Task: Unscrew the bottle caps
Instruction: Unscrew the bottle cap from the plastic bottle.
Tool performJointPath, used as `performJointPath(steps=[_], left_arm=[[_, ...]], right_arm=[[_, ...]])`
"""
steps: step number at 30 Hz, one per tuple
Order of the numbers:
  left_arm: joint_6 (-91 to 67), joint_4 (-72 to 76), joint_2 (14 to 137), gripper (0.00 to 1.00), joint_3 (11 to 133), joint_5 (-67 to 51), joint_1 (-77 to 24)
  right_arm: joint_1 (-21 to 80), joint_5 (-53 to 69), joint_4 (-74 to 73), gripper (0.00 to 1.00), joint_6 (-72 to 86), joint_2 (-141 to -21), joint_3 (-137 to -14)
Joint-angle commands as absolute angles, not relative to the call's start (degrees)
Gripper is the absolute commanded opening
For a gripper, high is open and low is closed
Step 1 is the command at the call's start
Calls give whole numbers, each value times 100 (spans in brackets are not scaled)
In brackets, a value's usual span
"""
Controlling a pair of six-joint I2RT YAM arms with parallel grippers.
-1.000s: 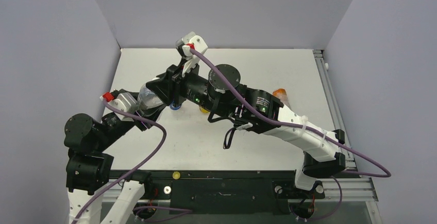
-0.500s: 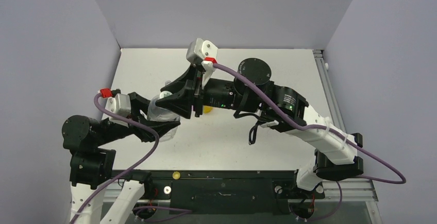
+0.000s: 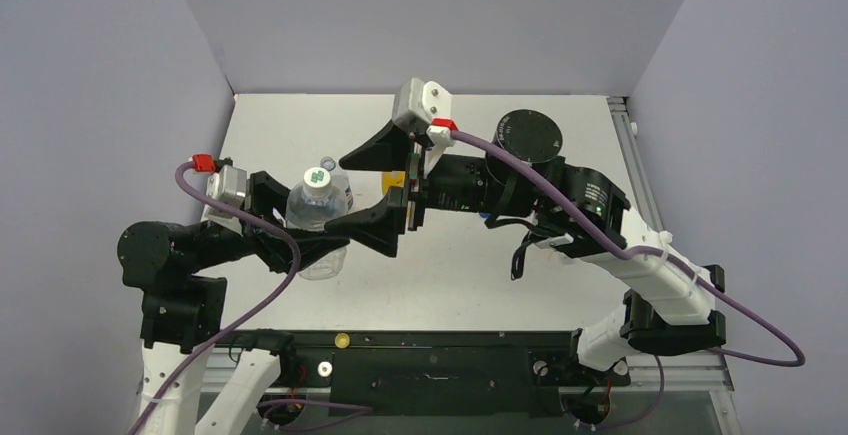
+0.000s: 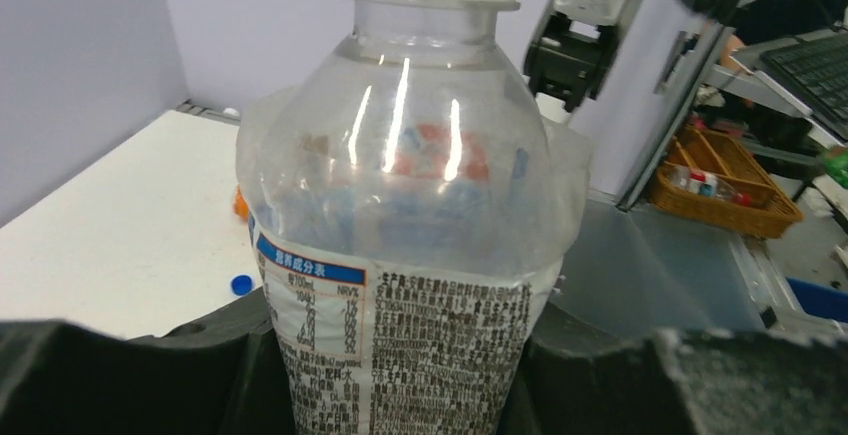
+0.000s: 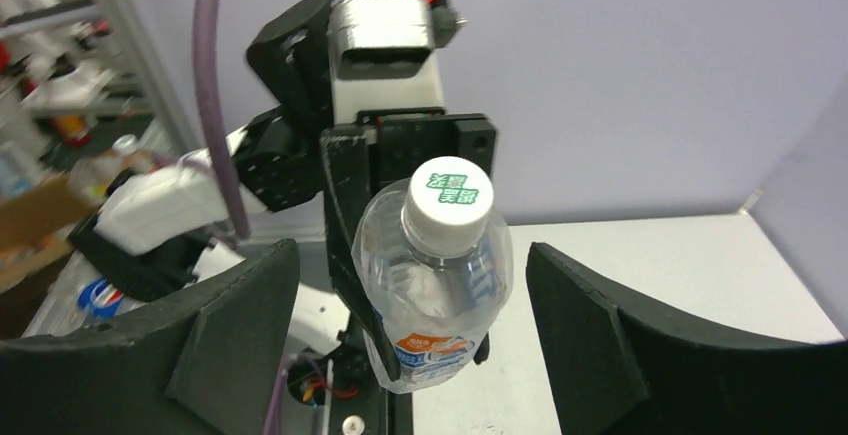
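Note:
A clear water bottle (image 3: 320, 217) with a white and blue label stands upright in the air, and my left gripper (image 3: 315, 245) is shut on its lower body. Its whitish bottle cap (image 3: 318, 177) with green print sits on the neck. My right gripper (image 3: 366, 187) is open, its black fingers (image 3: 372, 227) spread wide just right of the cap and not touching it. In the right wrist view the bottle (image 5: 435, 295) and cap (image 5: 447, 205) sit between and beyond the spread fingers (image 5: 215, 345). In the left wrist view the bottle (image 4: 405, 245) fills the frame.
A loose blue cap (image 4: 241, 283) lies on the white table (image 3: 470, 285), with something orange (image 4: 240, 203) behind the bottle. A yellow cap (image 3: 343, 339) rests on the black base rail. A bottle with a blue-red logo (image 5: 97, 297) lies at the left. Grey walls enclose three sides.
My right gripper went from shut over the bottle's top to wide open and drew back to the right. The left arm brought the bottle nearer and more upright. The cap stays on.

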State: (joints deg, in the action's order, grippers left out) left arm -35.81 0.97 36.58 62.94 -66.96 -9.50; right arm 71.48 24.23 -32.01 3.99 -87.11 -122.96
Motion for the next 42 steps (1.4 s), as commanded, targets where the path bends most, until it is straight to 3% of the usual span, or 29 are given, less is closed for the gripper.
performJointPath(steps=[1, 6, 10, 26, 33, 42], left_arm=[[-1963, -984, 3560, 0, 6600, -5837, -907], [-193, -2073, 3366, 0, 6577, -5028, -913], [446, -2291, 3262, 0, 6488, -4517, -907], [439, -2405, 3359, 0, 6588, -4037, -905], [361, -2376, 3412, 0, 6632, -4007, -913], [319, -2414, 3404, 1, 6622, -4105, -908]], right_arm=[[7371, 262, -2875, 79, 856, -8494, -12263], [7515, -588, -2785, 81, 1434, -8965, -12533], [7589, -967, -3438, 81, 1525, -9653, -13642], [7471, -571, -3198, 45, 1755, -9755, -13360], [7449, -566, -3363, 55, 1703, -9885, -13392], [7418, -730, -3306, 13, 1522, -9712, -13280]])
